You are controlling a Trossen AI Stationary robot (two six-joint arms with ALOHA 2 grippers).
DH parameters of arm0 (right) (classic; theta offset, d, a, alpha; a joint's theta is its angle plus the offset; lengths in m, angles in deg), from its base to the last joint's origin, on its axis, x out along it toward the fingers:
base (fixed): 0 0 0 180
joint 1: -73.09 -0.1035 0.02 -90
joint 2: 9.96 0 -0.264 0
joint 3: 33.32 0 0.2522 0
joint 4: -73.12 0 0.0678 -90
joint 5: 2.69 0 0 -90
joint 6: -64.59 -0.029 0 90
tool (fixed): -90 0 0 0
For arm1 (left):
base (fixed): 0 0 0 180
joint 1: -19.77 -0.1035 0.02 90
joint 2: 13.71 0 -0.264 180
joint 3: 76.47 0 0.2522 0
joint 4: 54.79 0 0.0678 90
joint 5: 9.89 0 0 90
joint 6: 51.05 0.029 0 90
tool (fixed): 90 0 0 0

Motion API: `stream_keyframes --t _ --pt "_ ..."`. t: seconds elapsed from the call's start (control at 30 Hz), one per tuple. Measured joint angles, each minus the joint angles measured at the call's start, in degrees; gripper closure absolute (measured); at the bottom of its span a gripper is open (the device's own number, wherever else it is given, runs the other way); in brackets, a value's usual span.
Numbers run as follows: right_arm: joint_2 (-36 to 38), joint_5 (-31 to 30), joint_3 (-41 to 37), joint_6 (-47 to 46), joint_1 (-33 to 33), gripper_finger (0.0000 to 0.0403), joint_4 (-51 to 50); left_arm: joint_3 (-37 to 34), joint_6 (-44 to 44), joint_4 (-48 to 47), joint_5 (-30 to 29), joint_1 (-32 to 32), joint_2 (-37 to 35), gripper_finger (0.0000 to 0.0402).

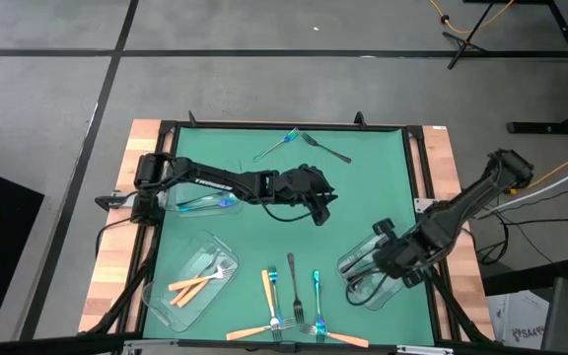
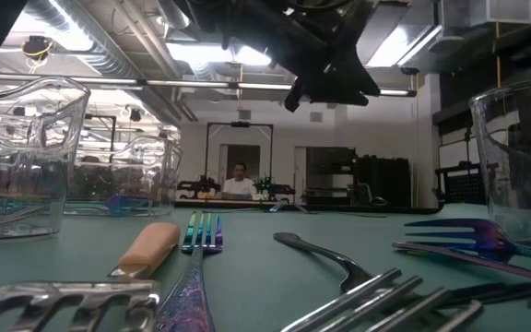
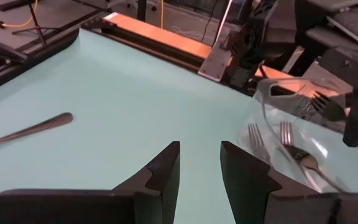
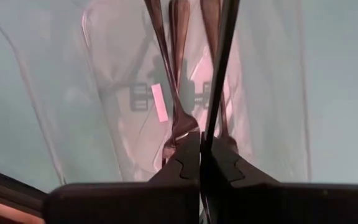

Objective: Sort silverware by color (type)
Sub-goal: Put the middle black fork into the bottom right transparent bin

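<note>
Left gripper [image 1: 316, 204]: hovers over the middle of the green mat [image 1: 363, 177], fingers parted with nothing between them (left wrist view shows only bare mat in the gap). Probably poised between picks, free to go to either loose group.

Right gripper [image 4: 201, 146]: fingers pressed together, poised over the clear tray at the right [image 1: 363, 271]. A thin dark shaft runs up from the fingertips in the right wrist view; whether it is pinched or just lies in the tray beneath, I cannot tell.

Right tray contents: dark grey forks [image 3: 291, 146] lie inside it, so this tray looks like the bin for the dark type.

Front-left tray [image 1: 166, 296]: holds orange-handled forks [image 1: 200, 283], crossed over one another (the orange bin, by the look of it).

Left tray [image 1: 200, 204]: sits partly under the left arm, with a blue-teal glint inside; likely the bin for blue.

Unsorted, front edge: an orange fork [image 1: 267, 293], a dark fork [image 1: 291, 279] and a blue-teal fork [image 1: 317, 294] lie side by side, with more orange handles crossed at the mat's near edge.

Unsorted, far edge: a blue-teal fork [image 1: 282, 144] and a dark fork [image 1: 328, 150] lie close together.

Progress: partway; each tray has some, several forks remain loose.

Risk: the crossed handles at the front may drag a neighbour along.
</note>
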Motion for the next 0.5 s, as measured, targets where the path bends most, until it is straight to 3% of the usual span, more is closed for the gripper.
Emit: stream_keyframes --t 0.5 --pt "-9.3 0.5 0.0 0.1 0.0 0.0403 0.1 0.0 0.0 -1.1 0.0 1.6 0.0 0.0294"
